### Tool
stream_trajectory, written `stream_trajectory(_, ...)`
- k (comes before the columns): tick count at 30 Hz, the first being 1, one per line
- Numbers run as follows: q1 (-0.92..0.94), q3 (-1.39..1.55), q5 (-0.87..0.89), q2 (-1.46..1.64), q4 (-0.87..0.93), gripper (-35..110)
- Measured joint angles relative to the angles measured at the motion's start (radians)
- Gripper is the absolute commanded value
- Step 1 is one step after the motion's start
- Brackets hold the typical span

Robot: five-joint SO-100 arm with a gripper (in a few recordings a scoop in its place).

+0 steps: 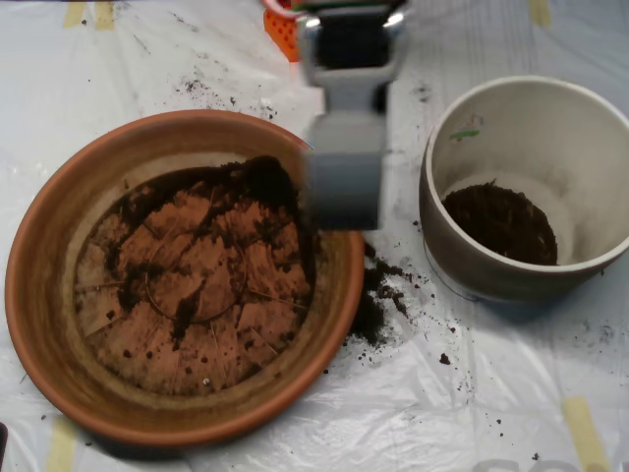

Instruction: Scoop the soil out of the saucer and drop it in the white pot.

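Note:
The terracotta saucer (59,324) fills the left half of the overhead view. Soil (257,182) lies piled along its upper right inner edge, with thin smears over the grooved bottom. The grey gripper (343,187) hangs over the saucer's upper right rim, blurred, right beside that pile. The white pot (580,128) stands at the right with a patch of soil (501,223) on its bottom. A small green mark sits near its upper left rim.
Spilled soil (378,295) lies on the white plastic sheet (472,393) between saucer and pot, with crumbs scattered around. An orange lattice block shows at the top. Tape strips mark the sheet's edges.

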Motion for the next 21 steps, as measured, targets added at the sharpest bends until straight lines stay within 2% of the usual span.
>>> stream_trajectory(5,0.298,0.322,-0.015,0.028,-0.179,28)
stream_trajectory(10,0.479,0.693,-0.078,0.155,-0.419,31)
stream_trajectory(15,0.584,1.080,-0.130,0.359,-0.630,31)
stream_trajectory(21,0.699,1.315,-0.146,0.449,-0.799,30)
